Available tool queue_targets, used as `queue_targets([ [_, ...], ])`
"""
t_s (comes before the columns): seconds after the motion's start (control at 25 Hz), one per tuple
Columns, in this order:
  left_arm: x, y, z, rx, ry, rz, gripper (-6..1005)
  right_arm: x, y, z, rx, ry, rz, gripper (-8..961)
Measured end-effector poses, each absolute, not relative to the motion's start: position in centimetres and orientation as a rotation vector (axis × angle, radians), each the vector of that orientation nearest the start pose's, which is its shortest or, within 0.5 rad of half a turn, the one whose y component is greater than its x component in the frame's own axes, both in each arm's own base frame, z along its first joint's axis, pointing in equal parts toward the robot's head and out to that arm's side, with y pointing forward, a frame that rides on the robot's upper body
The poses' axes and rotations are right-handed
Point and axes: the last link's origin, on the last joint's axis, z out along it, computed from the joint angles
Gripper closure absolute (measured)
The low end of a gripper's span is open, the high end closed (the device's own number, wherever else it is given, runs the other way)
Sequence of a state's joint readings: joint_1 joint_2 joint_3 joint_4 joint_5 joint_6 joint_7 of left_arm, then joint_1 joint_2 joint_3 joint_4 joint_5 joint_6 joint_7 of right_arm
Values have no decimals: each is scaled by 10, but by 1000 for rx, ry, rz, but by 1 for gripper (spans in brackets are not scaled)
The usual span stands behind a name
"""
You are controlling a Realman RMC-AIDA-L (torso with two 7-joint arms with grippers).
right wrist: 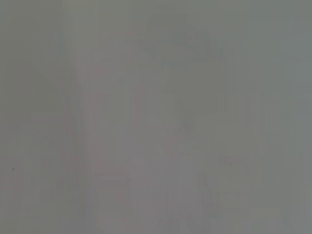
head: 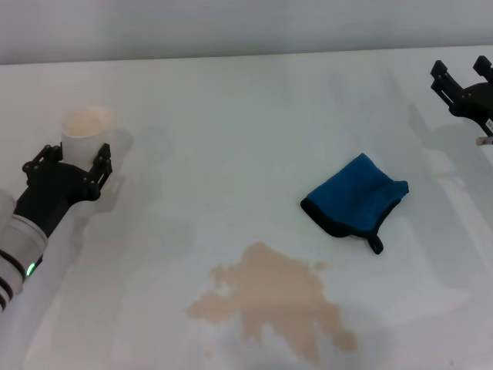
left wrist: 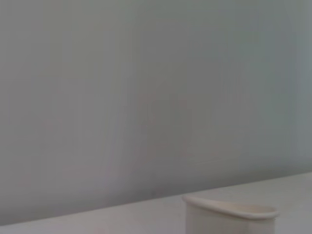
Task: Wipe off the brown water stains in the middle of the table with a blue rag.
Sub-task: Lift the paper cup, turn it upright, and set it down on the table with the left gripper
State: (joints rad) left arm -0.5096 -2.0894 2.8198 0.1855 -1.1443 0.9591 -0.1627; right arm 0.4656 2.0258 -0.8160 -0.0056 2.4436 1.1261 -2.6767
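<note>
Wiping not yet begun. Blue rag [head: 356,201] lying untouched on the surface [head: 231,116], just beyond the brown water stains [head: 273,301]. Left gripper [head: 77,160] clasping a paper cup [head: 85,131]; right gripper [head: 462,81] far off, jaws spread, empty. Next: reach over and grasp the rag.

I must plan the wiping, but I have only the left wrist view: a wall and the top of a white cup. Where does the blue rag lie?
Observer: The blue rag lies on the table, toward the robot's right, untouched.
Operator: And the stains?
Observer: The brown water stains spread nearer the robot than the rag, apart from it.
Operator: What holds the cup?
Observer: The left gripper is around the paper cup at the table's left.
Operator: The other arm?
Observer: The right gripper hovers open at the far right, empty.
</note>
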Motion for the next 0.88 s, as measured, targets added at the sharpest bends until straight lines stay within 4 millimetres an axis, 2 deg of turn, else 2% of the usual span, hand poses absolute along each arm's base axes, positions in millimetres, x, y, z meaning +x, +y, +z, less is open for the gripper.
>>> queue_targets([
  [0.56, -316, 326, -88, -1968, -656, -498, 420, 367, 330, 15, -1606, 731, 699, 152],
  [0.84, -321, 314, -92, -1957, -697, -504, 411, 367, 329, 14, -1611, 732, 697, 155],
  [0.88, -321, 312, -93, -1955, -704, -509, 371, 367, 329, 14, -1611, 732, 697, 155],
])
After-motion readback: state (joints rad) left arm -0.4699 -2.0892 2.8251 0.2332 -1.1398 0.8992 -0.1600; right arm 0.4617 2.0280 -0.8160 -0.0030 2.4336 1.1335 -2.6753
